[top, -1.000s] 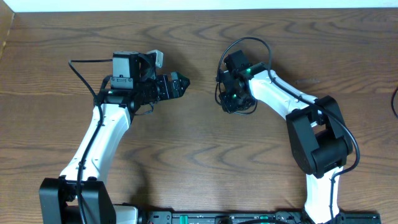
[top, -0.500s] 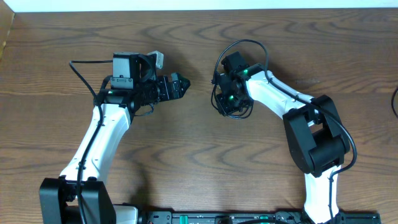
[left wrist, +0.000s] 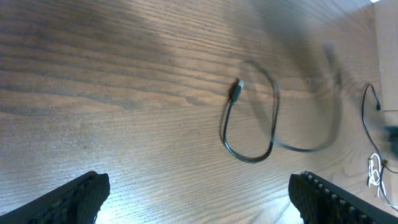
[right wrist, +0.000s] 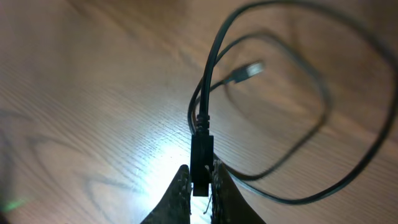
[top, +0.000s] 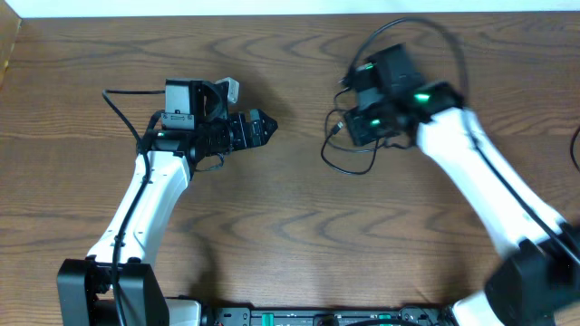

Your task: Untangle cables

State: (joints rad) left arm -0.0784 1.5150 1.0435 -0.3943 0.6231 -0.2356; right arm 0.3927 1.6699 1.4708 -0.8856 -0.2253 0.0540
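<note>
1. Right gripper point(right wrist: 200, 169): in the right wrist view, you will see its two fingers point(right wrist: 181, 190) pinched tight on a black rectangular plug point(right wrist: 201, 152), which stands upright between the tips.
2. Follow the cable point(right wrist: 323, 118) from that plug. It is thin, black and round. It leaves the top of the plug, runs away from the fingers and sweeps round in one wide, open loop above the wooden table point(right wrist: 74, 93).
3. Locate the free end point(right wrist: 247, 70): a small plug with a lighter tip, seen inside the outline of the loop and clear of the fingers.
4. Check the overhead view. The right gripper sits right of the table's centre, with the loop just beside and below it in the picture. The arm is blurred there, so you cannot tell whether the cord touches the wood.
5. Left gripper point(top: 263, 128): its jaws stand wide apart and hold nothing. In the left wrist view its fingers point(left wrist: 74, 199) fill the bottom corners. The looped cable and its small plug lie ahead, apart from both, and partly blurred.
</note>
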